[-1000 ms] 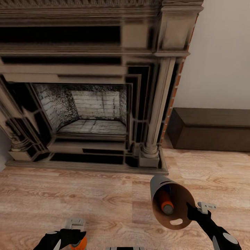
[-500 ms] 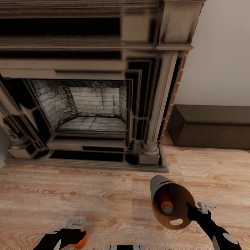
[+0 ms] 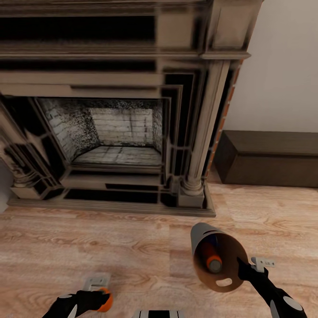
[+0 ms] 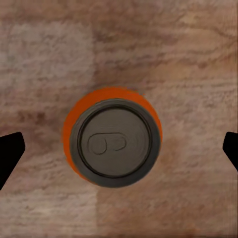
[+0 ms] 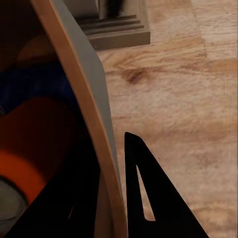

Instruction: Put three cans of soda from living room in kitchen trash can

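Soda can [image 4: 111, 137] stood upright on wood floor [image 3: 145, 247], your left gripper [image 4: 119, 151] spread wide around it | right gripper [image 3: 248, 270] clamped bin [image 3: 218, 256] rim, tilted, orange can [image 3: 211, 258] and blue can [image 5: 42, 84] inside.

Fireplace [image 3: 110, 119] ahead, bench [image 3: 269, 161] to its R; 2 cans [image 3: 211, 258] in bin [image 3: 207, 251].

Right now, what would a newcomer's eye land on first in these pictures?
The big ornate fireplace fills the wall ahead. Lower right, the right hand grips the rim of the tilted grey trash can, an orange can and something blue inside. Lower left, the open left hand hangs over another orange soda can upright on the wood floor.
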Available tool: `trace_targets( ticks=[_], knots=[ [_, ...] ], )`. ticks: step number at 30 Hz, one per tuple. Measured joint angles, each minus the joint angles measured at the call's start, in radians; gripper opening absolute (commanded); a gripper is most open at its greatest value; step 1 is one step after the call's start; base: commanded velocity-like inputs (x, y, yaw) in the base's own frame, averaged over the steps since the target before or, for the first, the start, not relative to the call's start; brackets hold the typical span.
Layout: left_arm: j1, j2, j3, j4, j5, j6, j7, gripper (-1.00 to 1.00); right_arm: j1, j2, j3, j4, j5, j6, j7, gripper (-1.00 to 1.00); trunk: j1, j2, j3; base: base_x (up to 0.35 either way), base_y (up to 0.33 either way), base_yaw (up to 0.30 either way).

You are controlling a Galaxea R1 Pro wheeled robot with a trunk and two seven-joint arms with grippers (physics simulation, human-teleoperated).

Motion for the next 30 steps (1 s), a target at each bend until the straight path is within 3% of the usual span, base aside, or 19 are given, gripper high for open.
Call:
trace_targets(
  ticks=[11,20,30],
  knots=[
    [0.001,0.0,-0.003,-0.001,-0.001,-0.001,0.007,1.0,-0.001,0.0,0.002,0.019,0.002,0.0,0.0,-1.0,0.0,0.0,0.0,-0.012,0.032,0.0],
    [0.001,0.0,-0.006,0.0,-0.001,-0.001,0.005,1.0,0.0,-0.001,0.002,0.022,0.003,0.0,0.0,-1.0,0.004,-0.002,-0.035,0.0,0.001,0.0],
    [0.001,0.0,-0.005,-0.001,-0.001,-0.035,0.0,1.0,0.0,-0.001,0.003,0.024,0.002,0.0,0.0,-1.0,0.004,-0.002,-0.035,0.084,0.0,0.0]
  ],
)
